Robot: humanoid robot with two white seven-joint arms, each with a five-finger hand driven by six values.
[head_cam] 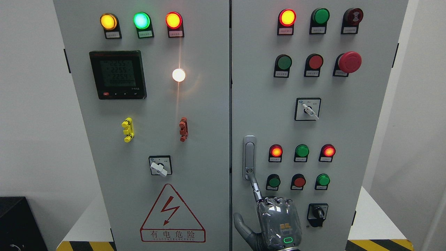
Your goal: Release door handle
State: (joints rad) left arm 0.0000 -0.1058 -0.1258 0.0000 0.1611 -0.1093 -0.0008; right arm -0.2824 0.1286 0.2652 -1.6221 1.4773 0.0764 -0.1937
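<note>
The grey door handle (249, 157) stands upright on the left edge of the cabinet's right door (348, 139), lying flat in its recess. My right hand (277, 219) comes up from the bottom edge just below it, its back towards me. Its index finger (255, 186) is stretched out, and the tip touches the round lock at the handle's lower end. The other fingers are curled into the palm and the thumb sticks out to the left. Nothing is grasped. Both cabinet doors look closed.
The right door carries lit indicator lamps, push buttons (299, 181), a red emergency stop (349, 62) and rotary switches (317, 212) close to the hand. The left door (156, 139) has a meter, lamps and a warning triangle. A black box (17, 223) stands at lower left.
</note>
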